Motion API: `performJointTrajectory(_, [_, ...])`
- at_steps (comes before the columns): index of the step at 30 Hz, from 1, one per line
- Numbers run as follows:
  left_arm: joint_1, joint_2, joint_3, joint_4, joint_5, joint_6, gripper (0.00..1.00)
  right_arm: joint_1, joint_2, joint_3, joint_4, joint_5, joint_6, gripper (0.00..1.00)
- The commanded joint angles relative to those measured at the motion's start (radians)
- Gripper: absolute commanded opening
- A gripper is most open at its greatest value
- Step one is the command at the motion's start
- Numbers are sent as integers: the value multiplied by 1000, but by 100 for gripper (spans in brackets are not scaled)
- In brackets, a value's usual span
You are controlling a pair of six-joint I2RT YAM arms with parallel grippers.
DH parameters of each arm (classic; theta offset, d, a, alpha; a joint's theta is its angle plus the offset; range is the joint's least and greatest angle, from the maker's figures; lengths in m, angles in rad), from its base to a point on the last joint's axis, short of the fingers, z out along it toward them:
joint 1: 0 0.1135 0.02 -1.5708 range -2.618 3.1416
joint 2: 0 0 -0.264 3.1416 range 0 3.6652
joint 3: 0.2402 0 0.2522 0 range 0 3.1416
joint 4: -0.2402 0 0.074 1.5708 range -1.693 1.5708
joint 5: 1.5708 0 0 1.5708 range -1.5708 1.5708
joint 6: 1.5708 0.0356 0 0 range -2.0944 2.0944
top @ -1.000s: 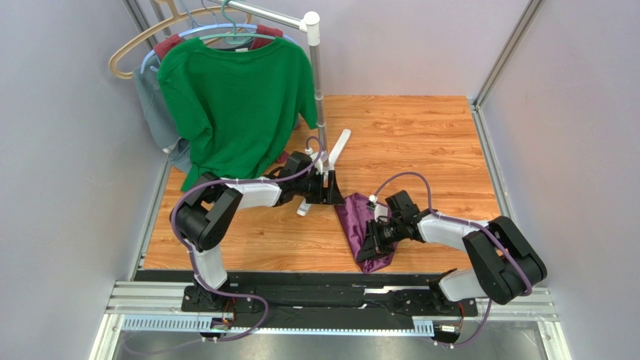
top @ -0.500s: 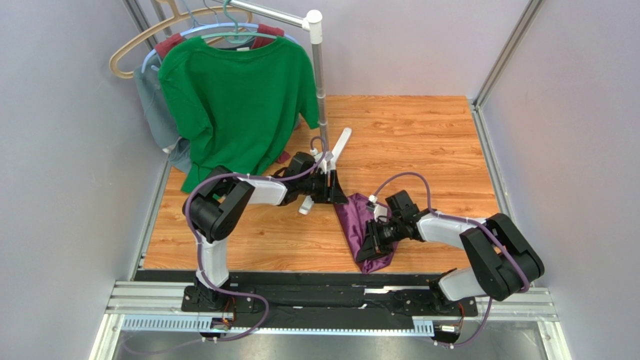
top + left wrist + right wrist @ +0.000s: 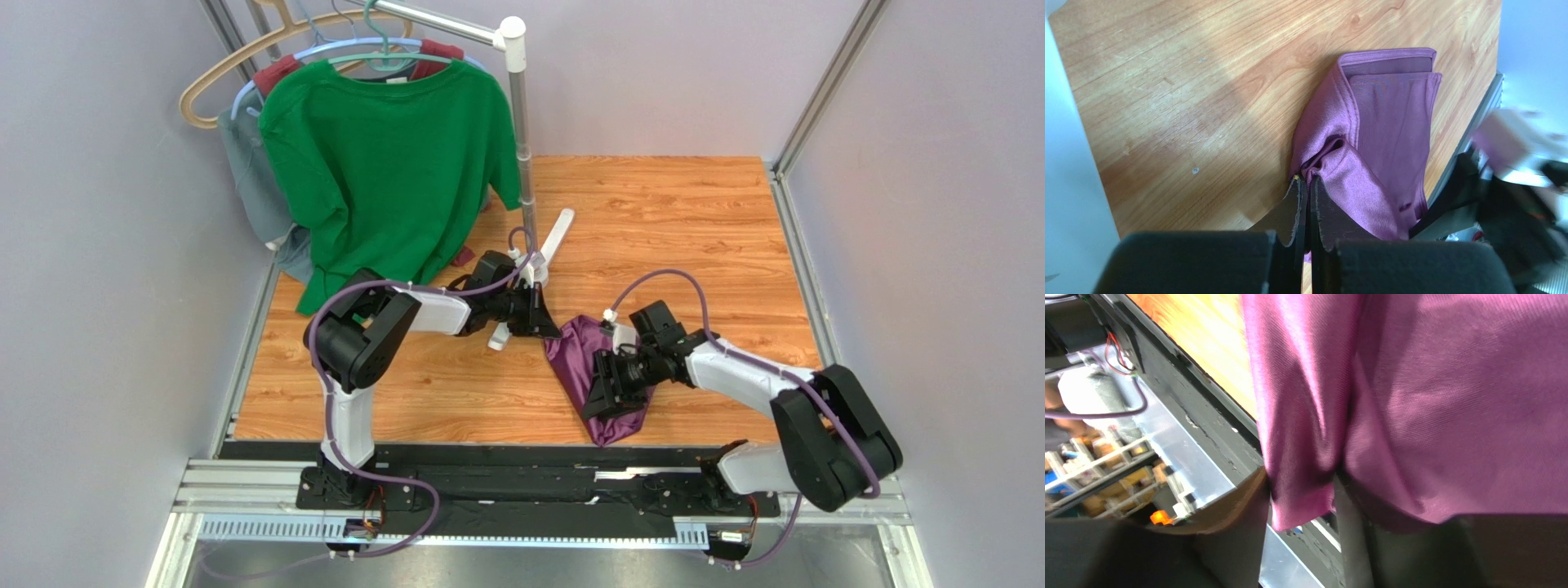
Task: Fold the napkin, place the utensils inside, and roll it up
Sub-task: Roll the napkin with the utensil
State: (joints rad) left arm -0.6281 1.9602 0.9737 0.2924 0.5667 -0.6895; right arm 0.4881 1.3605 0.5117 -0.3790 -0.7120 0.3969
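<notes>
**Left-arm hold on a bunched napkin near the table's front edge**

The napkin (image 3: 573,361), a thin purple cloth with a sheen, lies gathered into a long, layered strip on the wooden table (image 3: 687,221). It sits between the two arms, close to the table's near edge. The left gripper (image 3: 1308,184) has its jaws pressed almost together on a puckered fold at the strip's far end. The right gripper (image 3: 1303,499) has its jaws about half open and opening around a hanging edge at the near end, with cloth filling the gap.

Handling, as judged: the cloth is light, limp and probably slippery (the sheen suggests a satin-like weave). It will keep no shape of its own, and its layers may slide apart. Hemmed corners and edges offer the surest hold, taken through all layers at once.

Count: one napkin and two grippers, the left gripping it, the right letting go. No utensil shows in any view.
</notes>
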Motion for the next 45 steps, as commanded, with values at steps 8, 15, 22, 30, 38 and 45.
performJointTrajectory(8, [1, -69, 66, -288, -68, 90, 0, 162, -149, 336, -296, 429, -115, 63])
performJointTrajectory(15, [2, -73, 88, -348, -73, 94, 0, 432, -9, 424, -252, 790, -101, 63])
performJointTrajectory(22, [1, -70, 102, -364, -71, 99, 0, 537, 107, 444, -190, 861, -109, 62])
performJointTrajectory(30, [2, -64, 105, -372, -70, 104, 0, 547, 187, 424, -140, 872, -110, 58])
performJointTrajectory(38, [2, -69, 109, -372, -65, 100, 0, 526, 250, 378, -112, 875, -53, 59])
performJointTrajectory(45, [7, -98, 94, -358, -56, 97, 0, 455, 221, 260, -35, 761, 29, 42])
